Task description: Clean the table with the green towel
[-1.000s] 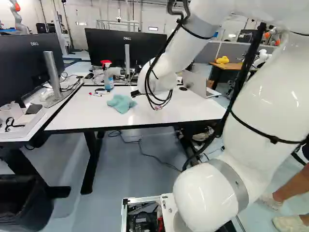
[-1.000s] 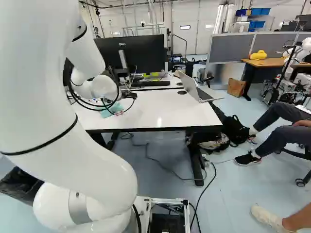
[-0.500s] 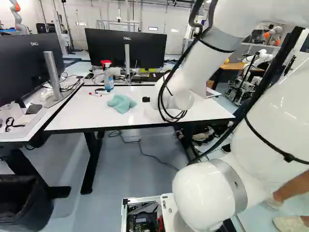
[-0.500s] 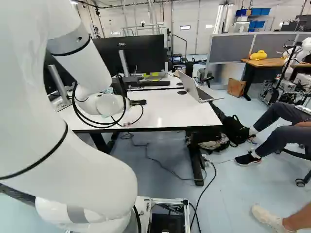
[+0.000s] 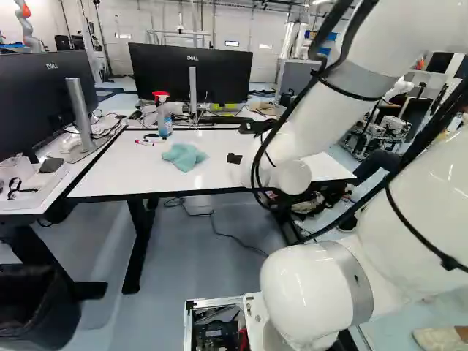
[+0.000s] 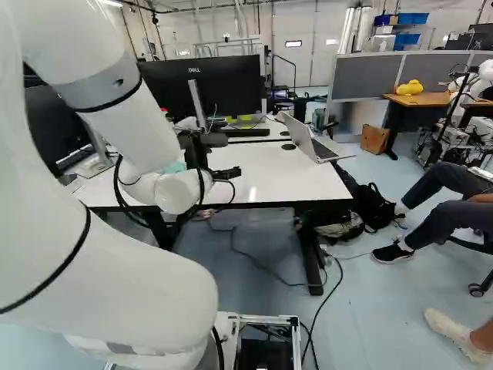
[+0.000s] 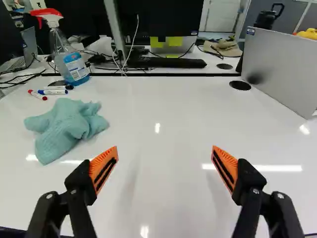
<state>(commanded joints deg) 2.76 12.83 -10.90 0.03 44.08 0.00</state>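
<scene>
The gripper has its jaws spread wide above the worktop, holding nothing. The green towel lies crumpled on that worktop, near a spray bottle with blue liquid in it. A black bin stands at the left of the left base view, its inside too dark to read.

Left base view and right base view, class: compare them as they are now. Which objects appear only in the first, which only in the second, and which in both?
Only the left base view: the black bin on the floor and the markers lying near the towel.

Only the right base view: the open laptop, the yellow object on a wooden desk and the brown box.

Both: the towel, partly hidden by the arm in the right base view; the white table; and the arm itself.
</scene>
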